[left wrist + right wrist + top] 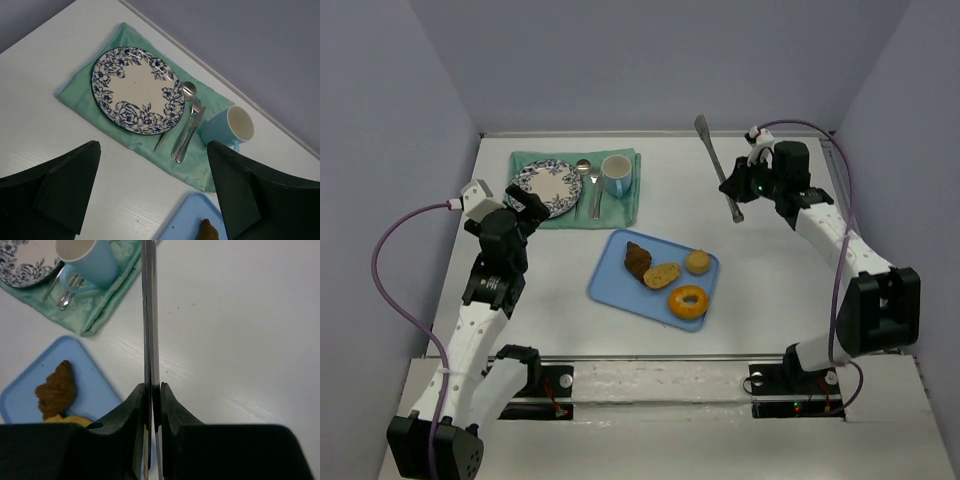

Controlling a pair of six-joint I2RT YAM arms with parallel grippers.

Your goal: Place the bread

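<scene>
The bread (697, 262), a small round golden bun, lies at the far right corner of the blue tray (620, 290), beside an oval tan slice (663, 274), a dark brown piece (638, 260) and an orange bagel (688, 301). My right gripper (734, 190) hovers right of the tray, well behind the bread, shut on long metal tongs (715, 160). In the right wrist view the tongs (149, 315) run straight up from the gripper (152, 390); the bread is out of that view. My left gripper (525, 205) stands open by the plate, and in its wrist view the gripper (152, 185) holds nothing.
A flowered plate (547, 187), cutlery (588, 185) and a blue cup (616, 175) rest on a green cloth (625, 208) behind the tray. Grey walls close in the table on three sides. The tray's corner (190, 220) shows below the left fingers.
</scene>
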